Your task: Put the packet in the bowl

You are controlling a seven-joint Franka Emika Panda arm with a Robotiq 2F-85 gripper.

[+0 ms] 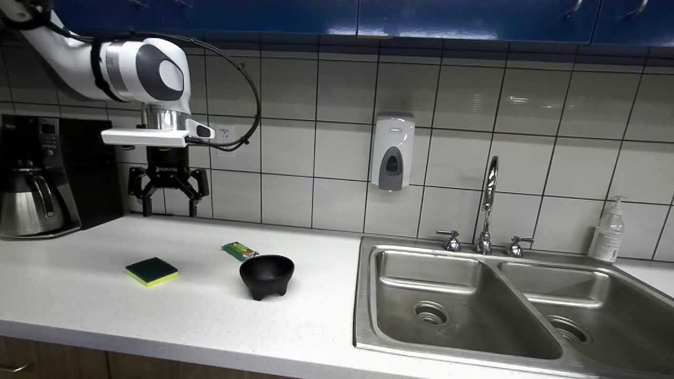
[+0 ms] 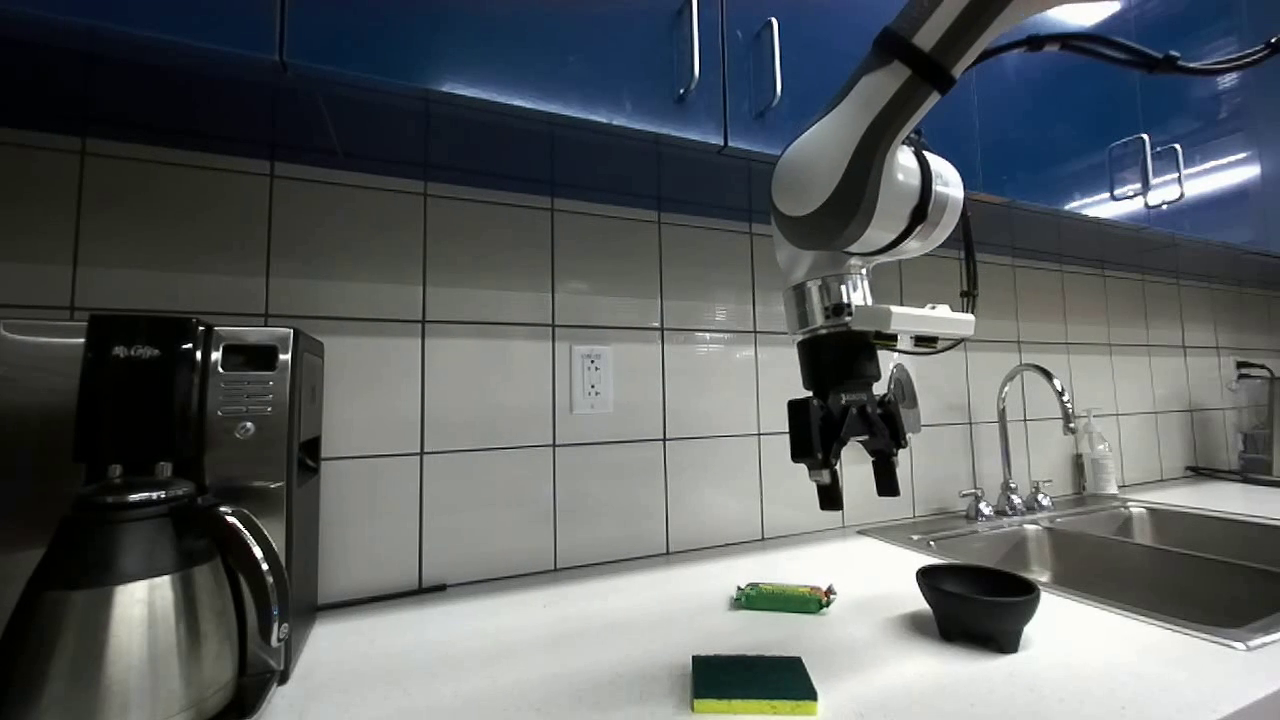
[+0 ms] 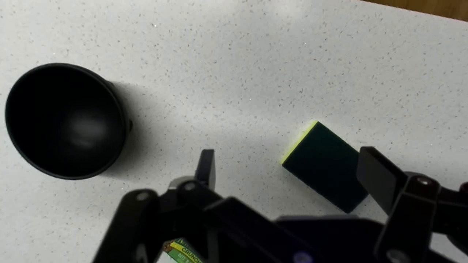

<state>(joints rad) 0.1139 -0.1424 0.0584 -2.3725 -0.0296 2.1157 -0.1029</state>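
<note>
The green packet (image 1: 239,250) lies flat on the counter behind the black bowl in an exterior view, and also shows in an exterior view (image 2: 785,598). In the wrist view only a corner of the packet (image 3: 184,251) shows, the rest hidden behind the gripper. The black bowl (image 1: 267,276) stands upright on the counter, also in an exterior view (image 2: 978,606) and at the left of the wrist view (image 3: 65,120). Its visible inside looks empty. My gripper (image 1: 170,209) is open and empty, high above the counter, its fingers (image 2: 858,490) pointing down, spread wide in the wrist view (image 3: 287,160).
A dark-topped yellow sponge (image 1: 152,271) lies on the counter (image 1: 200,321), also in the wrist view (image 3: 325,168). A coffee maker (image 2: 200,480) stands at one end, a steel sink (image 1: 363,300) with a faucet (image 1: 489,195) at the other. A tiled wall (image 1: 287,197) runs behind.
</note>
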